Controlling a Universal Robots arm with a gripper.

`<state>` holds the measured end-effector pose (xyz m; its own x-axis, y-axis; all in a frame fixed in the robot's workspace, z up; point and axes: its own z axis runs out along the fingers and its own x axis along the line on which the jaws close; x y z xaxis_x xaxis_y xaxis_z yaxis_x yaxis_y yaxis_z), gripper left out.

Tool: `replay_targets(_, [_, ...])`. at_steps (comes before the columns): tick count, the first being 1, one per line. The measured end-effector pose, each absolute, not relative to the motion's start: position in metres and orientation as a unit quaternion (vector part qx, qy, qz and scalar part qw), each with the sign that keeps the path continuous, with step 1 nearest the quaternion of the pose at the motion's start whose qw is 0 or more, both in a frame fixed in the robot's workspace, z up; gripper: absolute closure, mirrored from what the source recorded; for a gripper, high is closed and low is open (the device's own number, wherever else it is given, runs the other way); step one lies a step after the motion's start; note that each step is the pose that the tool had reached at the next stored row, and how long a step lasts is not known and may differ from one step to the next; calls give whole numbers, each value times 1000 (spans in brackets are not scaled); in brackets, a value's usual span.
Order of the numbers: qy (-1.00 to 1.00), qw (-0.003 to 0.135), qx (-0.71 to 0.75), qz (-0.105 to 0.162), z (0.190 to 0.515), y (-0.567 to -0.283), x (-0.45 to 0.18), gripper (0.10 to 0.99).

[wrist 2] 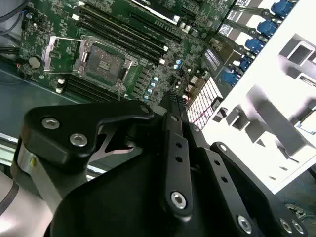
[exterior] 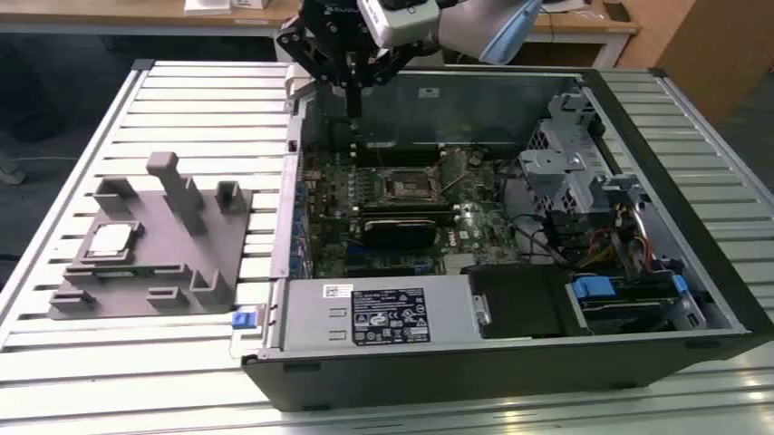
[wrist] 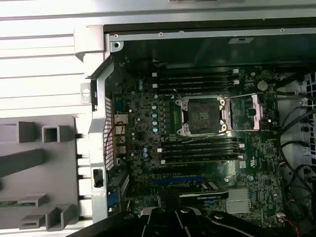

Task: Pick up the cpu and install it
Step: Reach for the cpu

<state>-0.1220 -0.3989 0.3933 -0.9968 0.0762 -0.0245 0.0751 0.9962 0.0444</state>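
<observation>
Silvery cpu [exterior: 109, 240] is lying on the holder [exterior: 140, 281] beside the computer case [exterior: 484, 362], at the exterior view's left; your claw [exterior: 353, 104] is hovering closed and empty over that case's edge.

Hangs as a black gripper [wrist 2: 173, 100], seemingly pinched closed, over the green motherboard [wrist 2: 157, 74]. Looks onto an open socket frame [wrist 2: 103, 61] beside long memory slots [wrist 2: 123, 35], near a pale fixture [wrist 2: 276, 118].

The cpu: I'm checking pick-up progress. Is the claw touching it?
Apart. In the exterior view the cpu lies on the grey holder at that view's left, while the claw hangs over the open computer case.
</observation>
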Motion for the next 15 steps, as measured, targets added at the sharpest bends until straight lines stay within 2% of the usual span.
replay_targets(15, [999,13,38,22,393,-399,-128,965])
